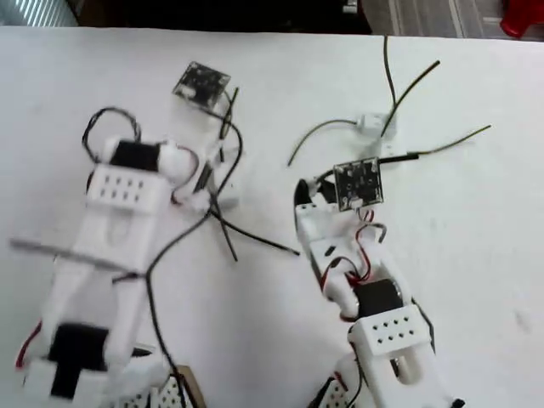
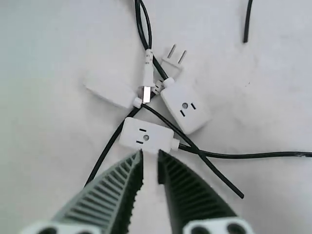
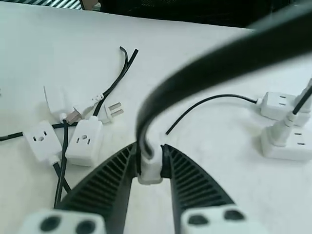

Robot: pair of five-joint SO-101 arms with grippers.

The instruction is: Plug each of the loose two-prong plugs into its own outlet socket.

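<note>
Tabletop (image 1: 476,255), white, holds tangled cords (image 2: 253,155); left fingers (image 2: 117,195) slightly parted, right fingers (image 3: 112,185) pinch a plug (image 3: 148,168).

Nothing legible anywhere — the white outlet socket (image 2: 146,135) shows only its slots and a round hole, and any marks on the dark board (image 1: 358,183), off to that socket's right in the high view, are too blurred to read.

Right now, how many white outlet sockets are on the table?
5 sockets. Three lie close together among the black cords; two sit together farther off, each with a plug in it. Others may be hidden.
</note>
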